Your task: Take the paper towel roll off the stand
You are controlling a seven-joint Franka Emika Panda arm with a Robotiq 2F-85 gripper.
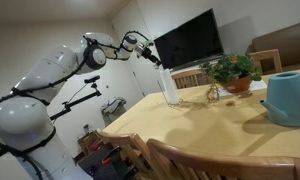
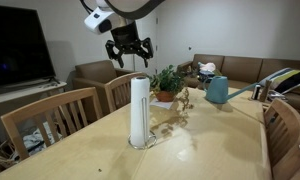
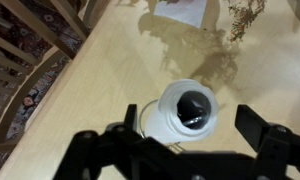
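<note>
The paper towel roll (image 2: pixel 139 109) is a slim white cylinder standing upright on its stand's round base (image 2: pixel 142 144) on the light wooden table (image 2: pixel 200 150). My gripper (image 2: pixel 129 49) hangs open just above the roll's top, apart from it. In the wrist view I look straight down the roll's (image 3: pixel 185 112) hollow core, with the dark fingers (image 3: pixel 262 127) spread on either side and my gripper (image 3: pixel 195 125) holding nothing. In an exterior view the roll (image 1: pixel 169 87) stands near the table's far edge under the gripper (image 1: pixel 154 57).
A potted plant (image 2: pixel 169 84) and a teal watering can (image 2: pixel 218 90) stand behind the roll. Wooden chairs (image 2: pixel 50 118) line the table's edges. A dark television (image 1: pixel 187 42) stands in front of the far wall. A sofa (image 2: pixel 240 72) sits at the back.
</note>
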